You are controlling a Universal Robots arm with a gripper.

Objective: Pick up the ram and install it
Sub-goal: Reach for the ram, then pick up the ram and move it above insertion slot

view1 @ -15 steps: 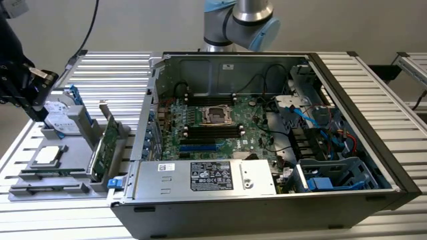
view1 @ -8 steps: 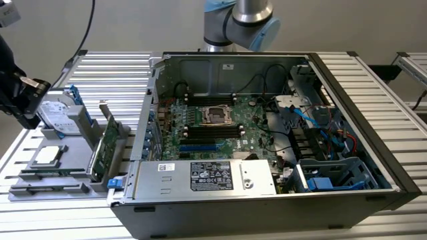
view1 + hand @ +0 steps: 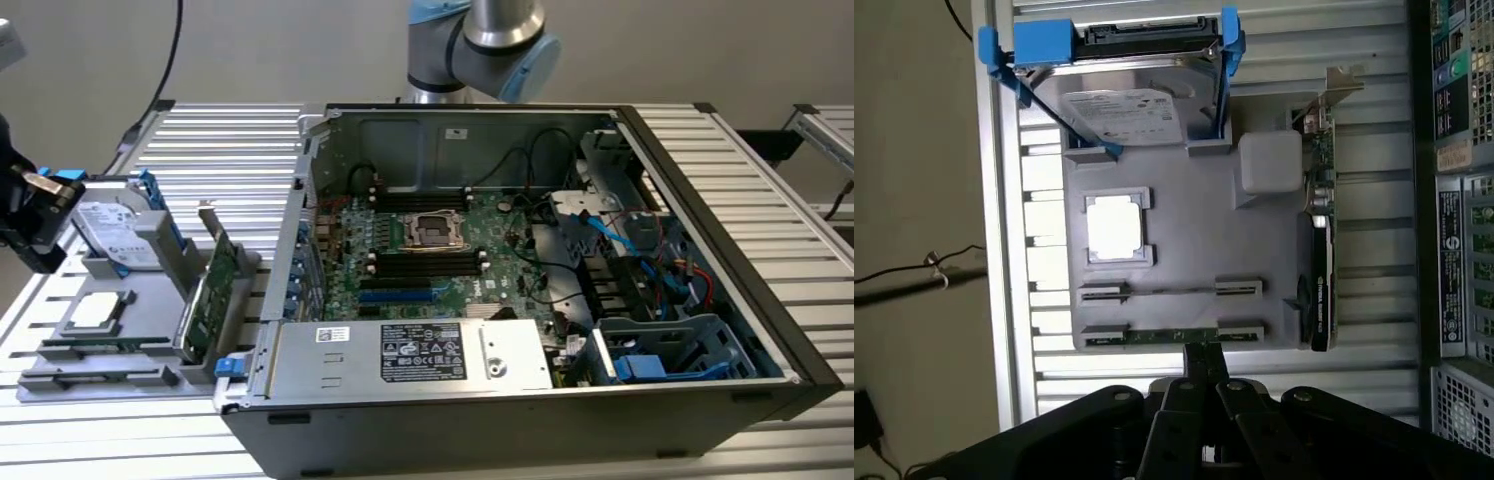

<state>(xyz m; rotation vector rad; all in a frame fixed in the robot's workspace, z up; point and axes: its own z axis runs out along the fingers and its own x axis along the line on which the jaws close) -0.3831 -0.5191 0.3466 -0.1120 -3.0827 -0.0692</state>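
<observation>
Green ram [image 3: 1154, 336] | part-hidden in grey holder [image 3: 1184, 250] | pincer [image 3: 1204, 352] closed

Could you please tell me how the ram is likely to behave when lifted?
The ram is a thin, narrow board, so probably stiff and light. It stands on edge in the grey tray, between end holders, so it could bind if lifted crooked.

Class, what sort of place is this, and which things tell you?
Probably a robotics lab bench for computer assembly: an open black desktop computer case on a ribbed aluminium table, a grey plastic tray holding a silver hard drive, a grey-and-blue robot arm behind.
</observation>
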